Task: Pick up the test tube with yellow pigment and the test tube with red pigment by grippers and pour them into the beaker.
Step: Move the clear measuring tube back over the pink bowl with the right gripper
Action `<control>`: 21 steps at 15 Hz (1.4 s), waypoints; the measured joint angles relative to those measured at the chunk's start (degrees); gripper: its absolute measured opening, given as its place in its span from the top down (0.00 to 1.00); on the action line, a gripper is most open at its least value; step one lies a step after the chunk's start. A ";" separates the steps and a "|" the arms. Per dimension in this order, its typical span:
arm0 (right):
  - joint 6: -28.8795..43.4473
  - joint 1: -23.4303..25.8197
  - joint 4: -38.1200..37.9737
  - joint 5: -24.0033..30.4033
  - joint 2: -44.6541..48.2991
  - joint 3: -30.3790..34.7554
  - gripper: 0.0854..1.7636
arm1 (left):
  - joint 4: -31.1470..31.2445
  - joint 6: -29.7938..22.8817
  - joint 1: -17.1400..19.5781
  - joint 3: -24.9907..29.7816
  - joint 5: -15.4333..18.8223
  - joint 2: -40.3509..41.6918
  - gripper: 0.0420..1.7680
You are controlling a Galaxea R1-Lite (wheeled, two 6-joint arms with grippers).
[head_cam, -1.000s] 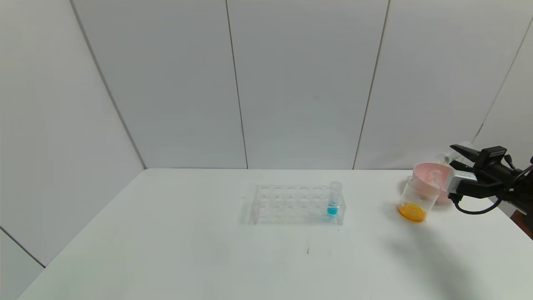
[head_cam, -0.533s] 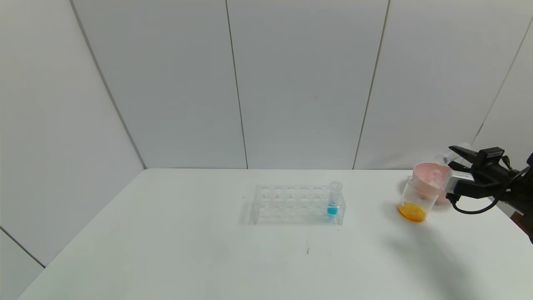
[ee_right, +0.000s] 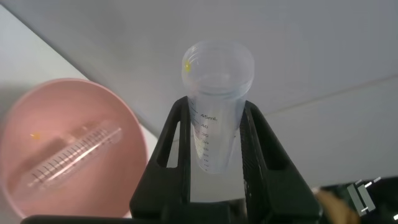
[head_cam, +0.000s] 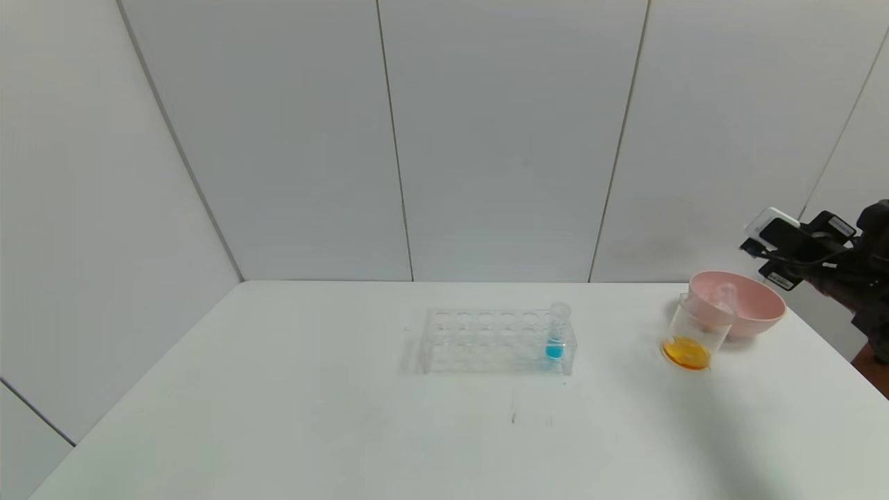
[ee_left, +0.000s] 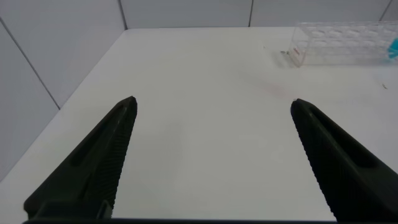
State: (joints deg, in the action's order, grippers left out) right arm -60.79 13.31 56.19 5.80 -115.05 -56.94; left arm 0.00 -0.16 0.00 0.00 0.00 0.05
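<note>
Pink bowl (head_cam: 753, 316), orange liquid in clear beaker (head_cam: 696, 332).

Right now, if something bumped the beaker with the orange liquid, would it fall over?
Probably not from a light nudge low down: the beaker holds only a little liquid at its bottom, so its weight sits low. A push near the rim might tip it, since it stands taller than wide. Its smooth clear wall may be slippery.

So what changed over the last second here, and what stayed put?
The right gripper rose and drew back from beside the pink bowl toward the table's right edge, jaws still shut on an emptied test tube. Unchanged: the beaker with orange liquid, another empty tube lying in the bowl, the rack holding the blue tube, and the left gripper, open.
</note>
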 joint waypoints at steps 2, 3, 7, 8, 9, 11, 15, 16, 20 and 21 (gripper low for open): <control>16.29 -0.33 -6.44 -3.49 -0.07 -2.07 0.73 | 0.00 0.00 0.00 0.00 0.00 0.00 0.00; 24.70 -0.63 -8.81 -4.13 -0.18 -2.43 0.73 | 0.00 0.00 0.00 0.00 0.00 0.00 0.00; 49.53 -1.49 -14.07 -4.19 -1.48 -4.00 0.73 | 0.00 0.00 0.00 0.00 0.00 0.00 0.00; 52.64 -1.57 -14.09 -3.95 -2.00 -4.69 0.73 | 0.00 0.00 0.00 0.00 0.00 0.00 0.00; 55.44 -1.63 -14.09 -3.89 -2.56 -5.53 0.73 | 0.02 0.00 0.00 0.00 0.00 0.00 0.00; 58.66 -1.68 -14.12 -3.82 -3.69 -6.78 0.73 | 0.00 0.00 0.00 0.00 0.00 0.00 0.00; 60.61 -1.57 -14.47 -3.82 -5.28 -7.58 0.57 | 0.00 0.00 0.00 0.00 0.00 0.00 0.00; 60.59 -1.55 -14.34 -3.82 -5.42 -7.63 0.50 | 0.00 0.00 0.00 0.00 0.00 0.00 0.00; 60.89 -1.30 -14.09 -3.82 -5.32 -7.63 0.31 | 0.00 0.00 0.00 0.00 0.00 0.00 0.00; 61.22 -1.11 -14.07 -3.80 -4.85 -7.83 0.28 | 0.00 0.00 0.00 0.00 0.00 0.00 0.00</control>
State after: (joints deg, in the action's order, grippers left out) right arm 0.43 12.20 42.12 2.00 -119.91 -64.77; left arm 0.00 -0.16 0.00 0.00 0.00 0.05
